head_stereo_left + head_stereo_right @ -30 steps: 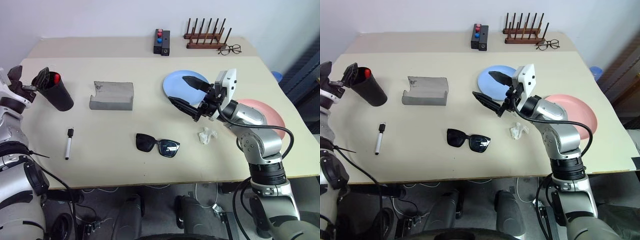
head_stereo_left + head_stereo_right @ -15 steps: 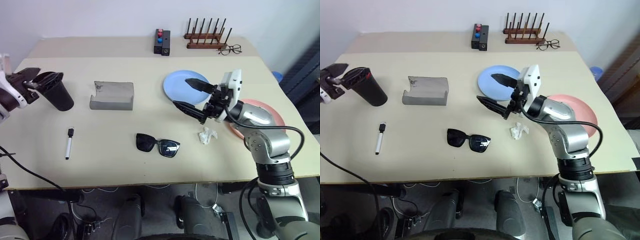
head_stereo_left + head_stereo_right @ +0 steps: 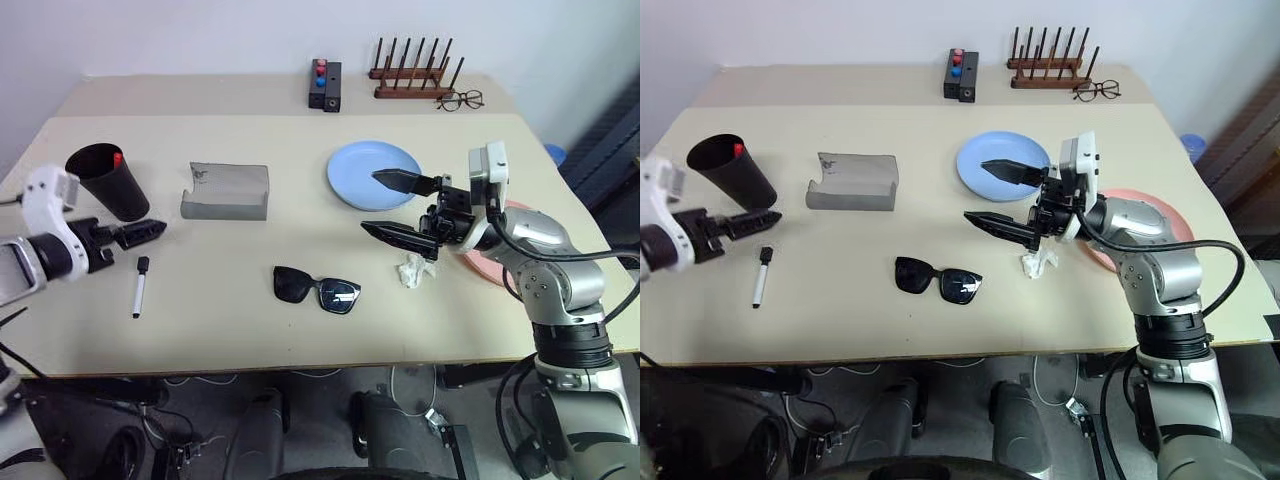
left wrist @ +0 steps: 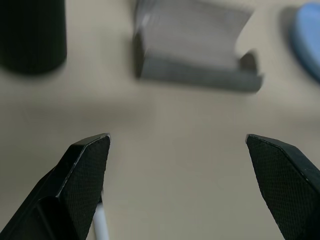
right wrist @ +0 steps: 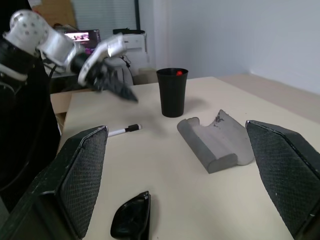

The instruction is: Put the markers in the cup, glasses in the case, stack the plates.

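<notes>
Table (image 3: 250, 330), beige and broad, carries everything I work on. Light blue round plate (image 3: 360, 170) lies toward the far middle; the salmon pink round plate (image 3: 520, 245) lies apart at my right, partly behind my right arm, so stacking is not done. Grey felt-like rectangular case (image 3: 224, 191) sits open and empty. Tall black tapered cup (image 3: 106, 180) stands upright at far left with a red-capped marker (image 3: 117, 159) inside. Black-framed sunglasses with dark lenses (image 3: 316, 289) lie near the front, well apart from the case. White-bodied marker with a black cap (image 3: 138, 288) lies flat in front of the cup.

My left gripper (image 3: 140, 232) is spread wide and empty, hovering between cup and loose marker. My right gripper (image 3: 395, 205) is likewise spread, empty, above the table near a small crumpled white scrap (image 3: 414, 269), possibly tissue.

Step in hand, as I judge it: the second marker. Next move calls for lowering the left fingers astride the marker body, closing, then lifting it over the cup mouth.
</notes>
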